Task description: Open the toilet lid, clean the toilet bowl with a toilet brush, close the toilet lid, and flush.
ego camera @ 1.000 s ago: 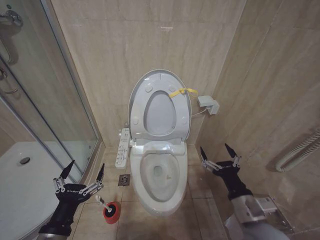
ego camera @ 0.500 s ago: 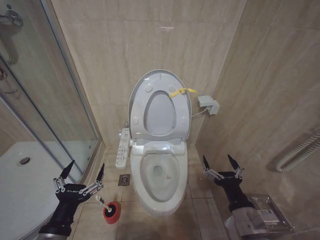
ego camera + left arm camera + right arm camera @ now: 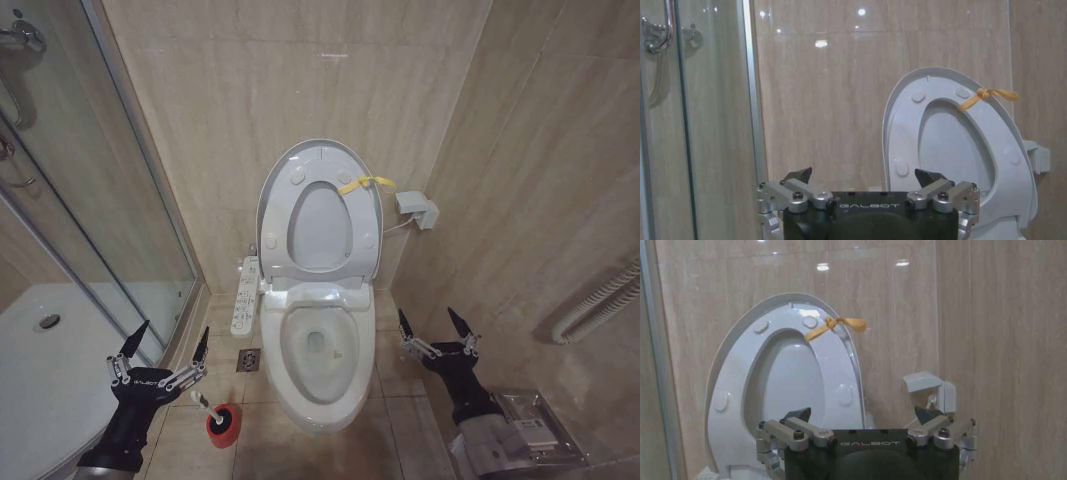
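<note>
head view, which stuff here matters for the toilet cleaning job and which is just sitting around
For the job:
toilet lid, raised
toilet bowl
toilet brush, in its red holder

Just there:
remote panel beside the bowl
grey wall box
shower door
floor drain

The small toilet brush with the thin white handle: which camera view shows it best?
The head view: the small toilet brush with the thin white handle stands in its red round holder cup on the floor, beside the open left gripper. The wrist views face the wall and the raised white oval lid.
</note>
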`<state>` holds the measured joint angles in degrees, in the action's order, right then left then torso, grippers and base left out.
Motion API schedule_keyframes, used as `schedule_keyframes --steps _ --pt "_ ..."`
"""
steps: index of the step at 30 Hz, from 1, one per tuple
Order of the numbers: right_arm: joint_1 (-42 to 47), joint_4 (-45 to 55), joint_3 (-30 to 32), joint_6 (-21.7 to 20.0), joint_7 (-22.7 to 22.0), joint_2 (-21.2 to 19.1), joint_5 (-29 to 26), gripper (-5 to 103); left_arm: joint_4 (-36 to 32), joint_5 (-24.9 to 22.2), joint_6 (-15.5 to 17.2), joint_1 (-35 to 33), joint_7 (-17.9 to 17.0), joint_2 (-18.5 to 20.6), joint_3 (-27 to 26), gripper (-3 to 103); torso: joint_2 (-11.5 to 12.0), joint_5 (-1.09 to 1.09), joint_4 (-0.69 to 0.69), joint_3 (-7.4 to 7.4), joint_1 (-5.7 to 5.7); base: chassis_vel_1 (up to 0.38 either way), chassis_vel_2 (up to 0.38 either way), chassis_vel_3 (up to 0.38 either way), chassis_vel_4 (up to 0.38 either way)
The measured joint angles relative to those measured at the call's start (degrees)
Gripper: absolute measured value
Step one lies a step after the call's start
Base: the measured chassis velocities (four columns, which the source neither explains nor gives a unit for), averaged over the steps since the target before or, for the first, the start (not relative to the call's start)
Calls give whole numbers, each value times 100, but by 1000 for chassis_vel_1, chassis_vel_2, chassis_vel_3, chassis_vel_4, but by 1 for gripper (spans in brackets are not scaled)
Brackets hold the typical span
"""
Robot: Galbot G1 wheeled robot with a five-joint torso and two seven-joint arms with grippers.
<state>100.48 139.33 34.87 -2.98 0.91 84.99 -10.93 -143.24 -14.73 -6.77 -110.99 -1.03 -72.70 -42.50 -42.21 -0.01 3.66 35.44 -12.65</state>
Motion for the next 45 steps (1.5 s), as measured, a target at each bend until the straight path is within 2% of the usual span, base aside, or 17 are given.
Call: schedule_keyframes --steps 7,45 --pt "54 11 -88 35 66 141 110 100 0 0 0 0 0 0 0 100 0 0 0 0 0 0 0 0 0" --pt "27 42 -28 69 128 74 116 100 0 0 0 0 0 0 0 100 0 1 0 0 0 0 0 0 0"
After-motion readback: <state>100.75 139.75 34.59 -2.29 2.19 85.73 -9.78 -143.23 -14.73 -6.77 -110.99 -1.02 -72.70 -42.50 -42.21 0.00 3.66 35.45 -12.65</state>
